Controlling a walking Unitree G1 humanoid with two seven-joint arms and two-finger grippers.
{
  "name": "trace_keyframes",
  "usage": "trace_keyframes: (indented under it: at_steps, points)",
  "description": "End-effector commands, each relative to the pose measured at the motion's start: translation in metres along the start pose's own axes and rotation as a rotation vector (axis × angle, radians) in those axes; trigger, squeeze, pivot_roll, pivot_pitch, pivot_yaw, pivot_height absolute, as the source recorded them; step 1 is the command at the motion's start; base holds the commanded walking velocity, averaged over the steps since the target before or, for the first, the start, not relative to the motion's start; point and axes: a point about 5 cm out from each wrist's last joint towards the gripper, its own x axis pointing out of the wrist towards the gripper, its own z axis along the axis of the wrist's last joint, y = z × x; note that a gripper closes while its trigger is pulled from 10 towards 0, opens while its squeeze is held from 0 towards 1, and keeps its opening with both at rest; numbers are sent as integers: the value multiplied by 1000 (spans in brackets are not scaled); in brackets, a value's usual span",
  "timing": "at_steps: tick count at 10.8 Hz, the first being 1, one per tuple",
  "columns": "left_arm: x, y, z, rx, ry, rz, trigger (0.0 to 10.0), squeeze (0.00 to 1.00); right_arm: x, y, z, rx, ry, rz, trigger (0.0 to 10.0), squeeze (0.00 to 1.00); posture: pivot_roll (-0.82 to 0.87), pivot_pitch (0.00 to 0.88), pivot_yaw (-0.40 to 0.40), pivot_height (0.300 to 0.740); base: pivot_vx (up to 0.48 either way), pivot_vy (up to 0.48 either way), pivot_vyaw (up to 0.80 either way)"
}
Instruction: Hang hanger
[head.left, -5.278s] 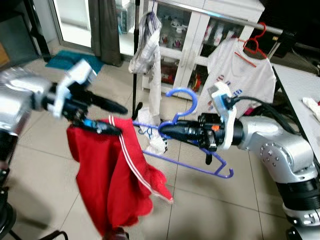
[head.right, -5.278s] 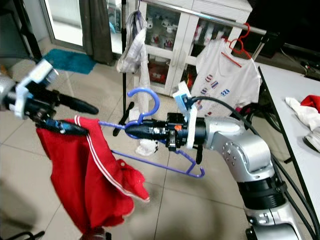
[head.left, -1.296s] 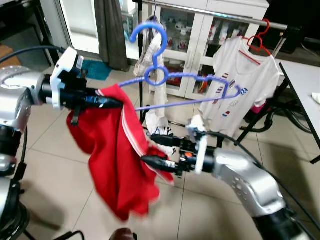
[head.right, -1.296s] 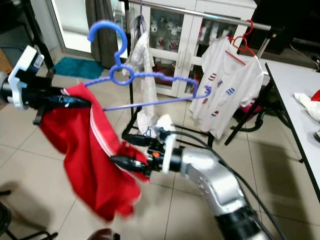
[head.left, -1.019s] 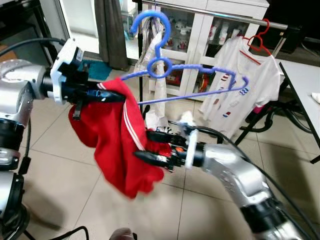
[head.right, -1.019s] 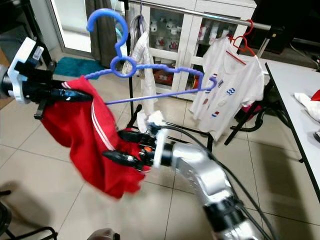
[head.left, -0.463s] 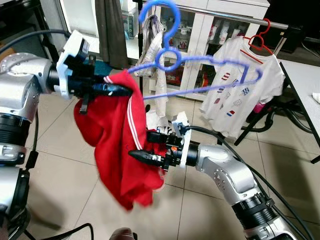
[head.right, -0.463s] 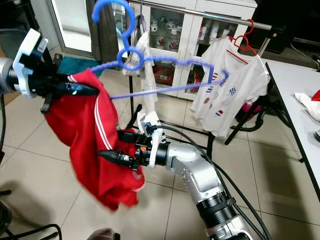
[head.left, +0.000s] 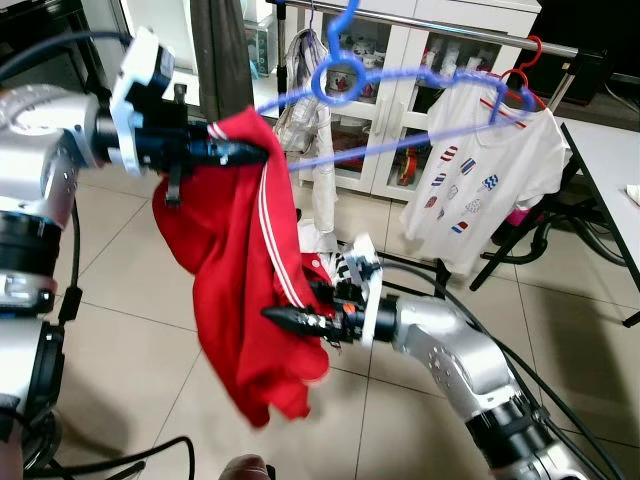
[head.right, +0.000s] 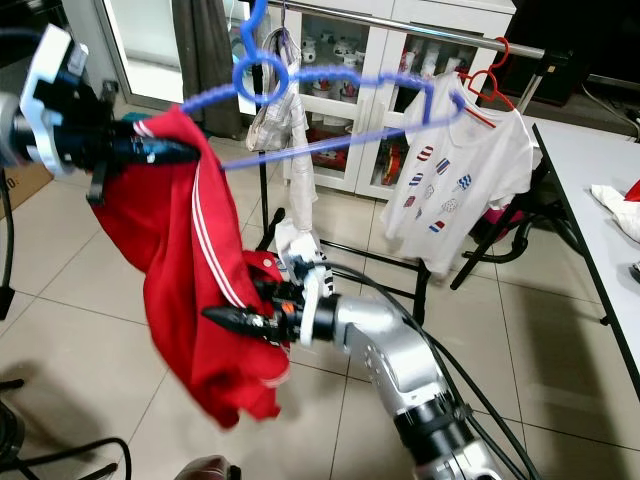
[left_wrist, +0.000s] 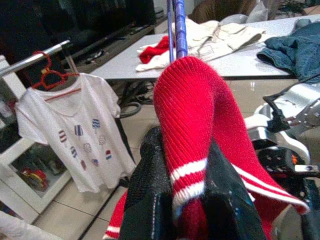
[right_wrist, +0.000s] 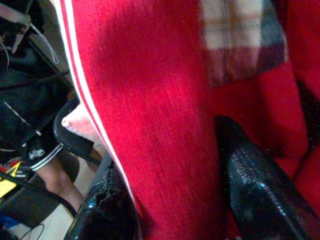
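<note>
In the left eye view, the left claw (head.left: 235, 152) is raised high and clamps the shoulder of the red knitted garment with white stripes (head.left: 248, 290) together with one end of the blue plastic hanger (head.left: 400, 88), so the hanger stays level while its hook (head.left: 347, 20) reaches up toward the metal clothes rail (head.left: 470, 32); the hook sits at the height of the rail but does not look seated on it yet. Lower down, the right claw (head.left: 290, 318) has its fingers on either side of the garment's hanging body, probably to steady the cloth and keep it from swinging or slipping off (a sensible precaution with one striped edge carrying all the weight). A white printed T-shirt on a red hanger (head.left: 476, 170) already hangs further along the rail, which marks where there is room. In the right eye view the same layout holds, with a grey surface (head.right: 600, 170) at the right edge carrying loose clothes. In the left wrist view the left claw's fingers (left_wrist: 150, 200) pinch a fold of red knit, with the blue hanger rod rising beyond it. In the right wrist view the right claw's fingers (right_wrist: 260, 195) stand moderately apart with red cloth between them.
</note>
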Motion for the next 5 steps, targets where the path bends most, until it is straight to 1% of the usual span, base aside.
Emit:
trace_keyframes:
  at_steps: [1, 3, 5]
  points:
    - [-5, 5, 16, 58, -26, 36, 0, 0, -4, 1, -2, -5, 19, 16, 0, 0, 83, 0, -4, 740, 0, 0, 0]
    - [-8, 6, 16, 60, -24, 55, 0, 0, -11, 3, -4, 4, 27, 38, 0, 0, 83, 0, -5, 740, 0, 0, 0]
    - [-9, 7, 15, 60, -23, 61, 0, 0, -16, 0, -2, 7, 22, 26, 0, 0, 82, 0, -5, 740, 0, 0, 0]
